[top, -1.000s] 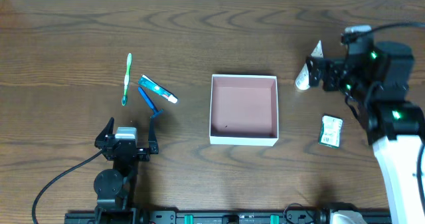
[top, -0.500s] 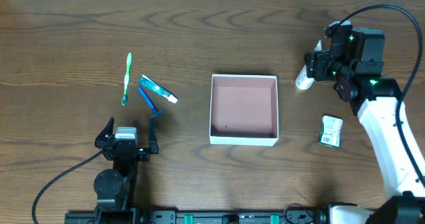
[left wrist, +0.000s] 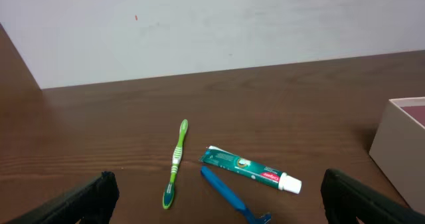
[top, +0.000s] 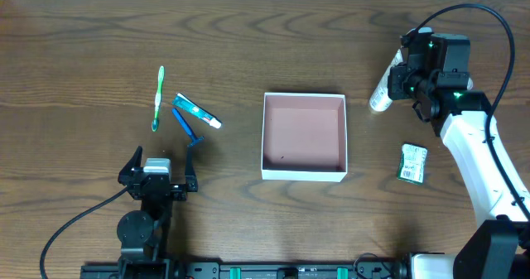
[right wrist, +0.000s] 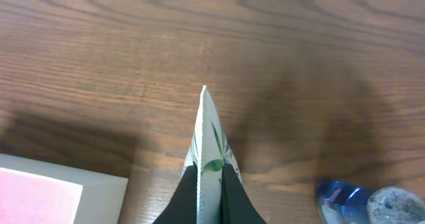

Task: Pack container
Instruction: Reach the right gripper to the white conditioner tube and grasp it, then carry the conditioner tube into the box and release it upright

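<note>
The container (top: 303,175), an open-topped square box with white walls and a pink-brown inside, sits mid-table; its corner shows in the right wrist view (right wrist: 60,191). My right gripper (top: 399,79) is shut on a white tube with a green leaf print (top: 380,93), just right of the container. In its wrist view the black fingers (right wrist: 189,201) pinch the tube's flat crimped end (right wrist: 207,134). My left gripper (top: 157,171) rests open near the front left edge, holding nothing. Ahead of it lie a green toothbrush (left wrist: 176,164), a toothpaste tube (left wrist: 249,170) and a blue razor (left wrist: 229,194).
A small green packet (top: 412,163) lies on the table right of the container, below the right arm. A blurred blue and grey object (right wrist: 362,201) shows at the bottom right of the right wrist view. The container's wall (left wrist: 398,141) appears at the left wrist view's right edge.
The right arm moved down and slightly left to the leaf-print tube and its jaws went from open to shut on it. The left arm has not moved.
</note>
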`<state>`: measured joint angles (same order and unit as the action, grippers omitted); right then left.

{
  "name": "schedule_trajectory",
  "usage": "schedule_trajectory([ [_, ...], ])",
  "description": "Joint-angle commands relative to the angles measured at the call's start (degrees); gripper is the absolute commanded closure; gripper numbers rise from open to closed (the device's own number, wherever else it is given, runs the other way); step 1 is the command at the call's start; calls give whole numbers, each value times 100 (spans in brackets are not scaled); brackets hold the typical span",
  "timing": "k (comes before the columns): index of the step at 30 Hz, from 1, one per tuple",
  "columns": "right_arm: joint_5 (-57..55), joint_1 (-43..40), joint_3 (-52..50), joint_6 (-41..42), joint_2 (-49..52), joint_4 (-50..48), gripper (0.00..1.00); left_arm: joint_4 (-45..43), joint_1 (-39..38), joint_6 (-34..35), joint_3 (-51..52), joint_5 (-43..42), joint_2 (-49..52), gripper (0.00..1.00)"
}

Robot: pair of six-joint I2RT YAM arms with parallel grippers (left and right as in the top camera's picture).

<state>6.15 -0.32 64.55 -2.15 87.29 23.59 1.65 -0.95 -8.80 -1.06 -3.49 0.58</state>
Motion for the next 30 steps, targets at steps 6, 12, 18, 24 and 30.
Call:
schedule_trajectory([
  [6,-98,-42,234,-7,-269,216,99,216,28,35,83,-17,-28,2],
  [12,-339,2,898,44,-933,1067,99,216,28,35,83,-17,-28,2],
  [18,-337,142,1486,509,-1668,1797,99,216,28,35,83,-17,-28,2],
  [24,-334,581,1532,1423,-2164,1947,99,216,28,35,83,-17,-28,2],
  [30,-507,1532,1532,2061,-2002,1867,99,216,28,35,83,-17,-28,2],
])
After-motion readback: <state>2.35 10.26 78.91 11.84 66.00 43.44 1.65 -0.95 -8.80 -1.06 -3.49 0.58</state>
